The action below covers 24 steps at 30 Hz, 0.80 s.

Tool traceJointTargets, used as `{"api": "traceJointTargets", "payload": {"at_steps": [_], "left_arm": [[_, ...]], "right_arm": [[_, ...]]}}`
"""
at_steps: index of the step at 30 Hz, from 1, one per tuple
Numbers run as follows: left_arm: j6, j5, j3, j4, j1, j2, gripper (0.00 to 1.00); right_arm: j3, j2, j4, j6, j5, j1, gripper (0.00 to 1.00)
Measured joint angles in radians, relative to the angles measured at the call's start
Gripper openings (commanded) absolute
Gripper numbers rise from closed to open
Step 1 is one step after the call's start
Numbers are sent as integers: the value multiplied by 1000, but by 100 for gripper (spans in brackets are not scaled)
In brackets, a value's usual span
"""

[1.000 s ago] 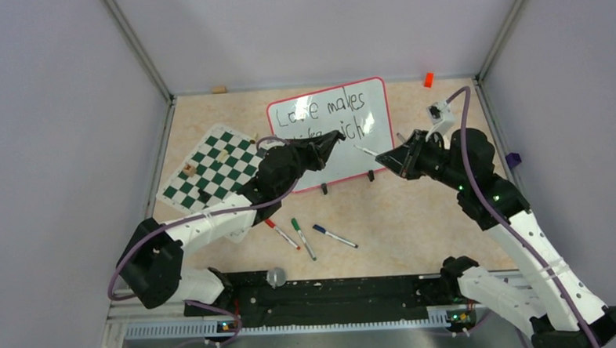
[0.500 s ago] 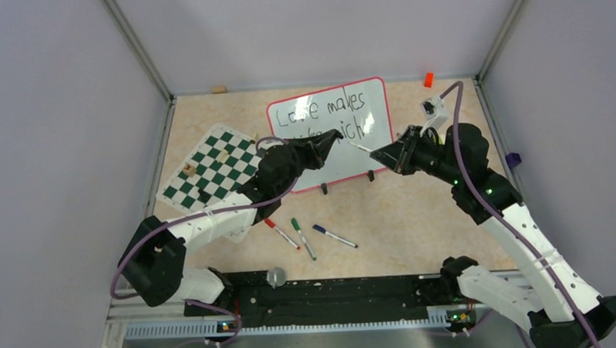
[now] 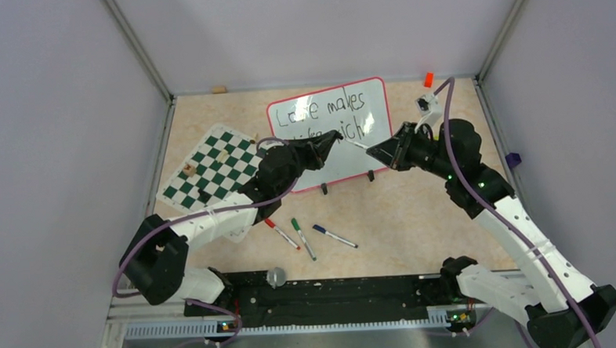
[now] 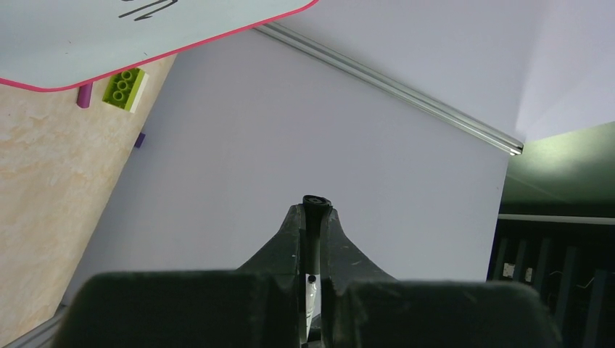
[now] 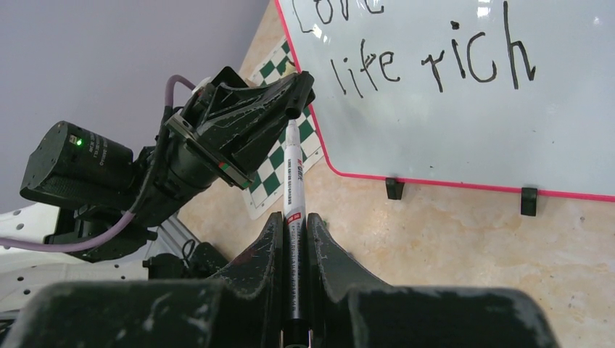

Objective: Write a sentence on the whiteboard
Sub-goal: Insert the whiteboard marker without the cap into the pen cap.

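Observation:
The whiteboard (image 3: 365, 109) with its red frame stands on two black feet at the back of the table. The sentence (image 3: 326, 118) reads "Love makes" over "like rich"; the right wrist view shows "like rich" (image 5: 435, 67). My right gripper (image 3: 372, 150) is shut on a white marker (image 5: 294, 181) that points left. My left gripper (image 3: 334, 135) is shut on the black marker cap (image 4: 313, 206), in front of the board's lower half. The marker's tip end meets the cap (image 5: 294, 109). The left arm hides part of the lower line from above.
A green-and-white checkered mat (image 3: 214, 166) lies left of the board. Red (image 3: 282, 234), green (image 3: 303, 238) and blue (image 3: 333, 236) markers lie on the table in front. An orange piece (image 3: 428, 79) is at the back right and a green brick (image 4: 125, 87) lies right of the board.
My right gripper has moved left with the marker, bringing its tip up to the cap in my left gripper. The left arm has stayed put.

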State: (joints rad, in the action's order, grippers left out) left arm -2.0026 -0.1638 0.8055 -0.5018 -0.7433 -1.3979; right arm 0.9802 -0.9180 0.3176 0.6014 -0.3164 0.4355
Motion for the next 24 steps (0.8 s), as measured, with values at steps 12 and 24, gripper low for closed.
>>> {"api": "traceJointTargets", "payload": {"at_steps": [12, 24], "left_arm": [[-11, 21, 0, -16, 8, -9, 0], [-19, 35, 0, -31, 10, -32, 0]], "right_arm": [[-1, -16, -34, 1, 0, 0, 0], [-5, -21, -42, 1, -4, 0, 0]]}}
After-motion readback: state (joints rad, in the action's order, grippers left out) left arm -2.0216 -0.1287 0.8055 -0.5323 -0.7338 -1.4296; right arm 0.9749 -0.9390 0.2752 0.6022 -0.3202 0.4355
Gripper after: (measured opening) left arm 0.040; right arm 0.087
